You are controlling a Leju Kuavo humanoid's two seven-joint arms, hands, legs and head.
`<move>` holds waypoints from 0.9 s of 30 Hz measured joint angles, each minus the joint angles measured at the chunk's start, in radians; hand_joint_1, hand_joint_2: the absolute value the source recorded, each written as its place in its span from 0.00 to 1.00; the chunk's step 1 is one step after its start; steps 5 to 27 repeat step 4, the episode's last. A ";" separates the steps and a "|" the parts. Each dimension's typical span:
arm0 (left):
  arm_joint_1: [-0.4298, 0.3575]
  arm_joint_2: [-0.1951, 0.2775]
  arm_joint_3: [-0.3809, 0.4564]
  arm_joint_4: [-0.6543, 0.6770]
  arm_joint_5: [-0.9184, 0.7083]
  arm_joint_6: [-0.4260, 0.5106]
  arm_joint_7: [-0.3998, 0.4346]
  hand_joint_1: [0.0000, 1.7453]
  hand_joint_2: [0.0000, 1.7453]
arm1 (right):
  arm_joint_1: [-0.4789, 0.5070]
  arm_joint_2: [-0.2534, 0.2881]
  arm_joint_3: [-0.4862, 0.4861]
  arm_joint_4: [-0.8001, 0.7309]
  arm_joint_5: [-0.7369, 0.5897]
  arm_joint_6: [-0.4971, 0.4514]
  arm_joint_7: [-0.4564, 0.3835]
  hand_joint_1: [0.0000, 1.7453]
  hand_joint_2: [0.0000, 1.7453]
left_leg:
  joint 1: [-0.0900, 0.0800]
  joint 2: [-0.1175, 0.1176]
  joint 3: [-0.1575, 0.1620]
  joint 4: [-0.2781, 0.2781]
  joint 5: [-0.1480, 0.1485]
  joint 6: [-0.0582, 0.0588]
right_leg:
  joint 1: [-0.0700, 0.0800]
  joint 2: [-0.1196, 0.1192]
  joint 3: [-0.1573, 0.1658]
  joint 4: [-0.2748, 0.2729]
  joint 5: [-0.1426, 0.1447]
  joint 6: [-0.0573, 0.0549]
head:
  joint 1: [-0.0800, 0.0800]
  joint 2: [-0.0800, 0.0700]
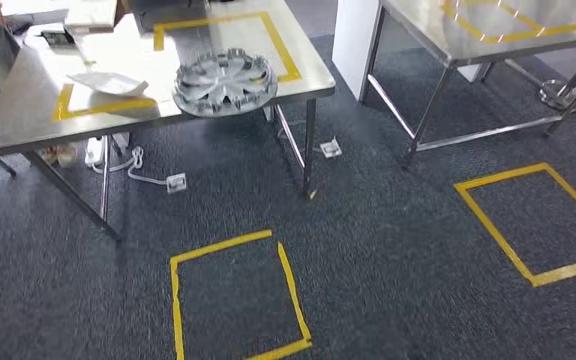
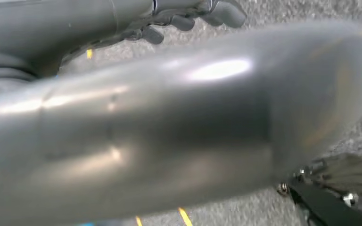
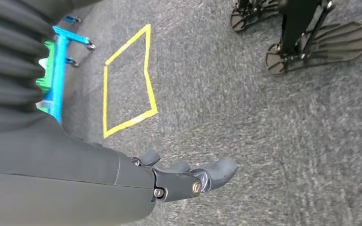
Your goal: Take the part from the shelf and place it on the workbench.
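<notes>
The part [image 1: 226, 82], a silver wheel cover, lies flat on the counter [image 1: 15, 112], overhanging its near edge beside the yellow tape. The left robot hand [image 2: 188, 16] is mostly hidden behind a blurred silver arm; its grasp cannot be told. The right robot hand [image 3: 188, 176] hangs empty over the carpet, fingers loosely apart.

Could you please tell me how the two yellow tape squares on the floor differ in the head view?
The near square lies in front of the table bearing the hubcap; the far square lies to the right, before the second table. The near square has a gap at one corner; the far square's visible corners meet, and the picture's edge cuts it off. Both are yellow tape outlines on dark carpet.
</notes>
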 joint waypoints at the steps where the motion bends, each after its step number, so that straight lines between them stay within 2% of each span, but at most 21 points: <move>1: 0.000 0.000 0.000 0.000 0.000 0.000 0.000 0.00 0.00 | 0.000 0.001 0.000 0.001 0.000 0.000 0.000 0.00 1.00 | 0.000 0.002 -0.009 0.000 0.010 0.009 | -0.002 0.000 -0.001 -0.003 0.006 0.007 | -0.003 0.000; 2: -0.001 0.000 0.000 0.000 0.000 0.000 0.000 0.00 0.00 | 0.001 0.001 0.000 0.002 0.000 0.000 0.000 0.00 1.00 | 0.001 0.005 -0.019 0.001 0.021 0.019 | -0.003 0.002 -0.007 0.003 -0.007 0.013 | -0.005 0.000; 3: -0.002 0.000 0.000 0.000 0.000 0.000 0.000 0.00 0.00 | 0.003 0.002 0.000 0.003 0.000 0.000 0.000 0.00 1.00 | 0.002 0.007 -0.032 0.000 0.035 0.028 | -0.005 0.003 -0.016 0.024 -0.040 0.018 | -0.005 0.000; 4: -0.003 -0.001 0.000 0.001 0.000 0.000 0.000 0.00 0.00 | 0.003 0.002 0.000 0.004 0.000 0.000 0.000 0.00 1.00 | 0.003 0.009 -0.039 -0.001 0.042 0.033 | -0.006 0.004 -0.021 0.035 -0.059 0.019 | -0.005 0.000; 27: -0.003 -0.001 0.000 0.001 0.000 0.000 0.000 0.00 0.00 | 0.003 0.002 0.000 0.004 0.000 0.000 0.000 0.00 1.00 | 0.003 0.009 -0.039 -0.001 0.042 0.033 | -0.006 0.004 -0.021 0.035 -0.059 0.019 | -0.005 0.000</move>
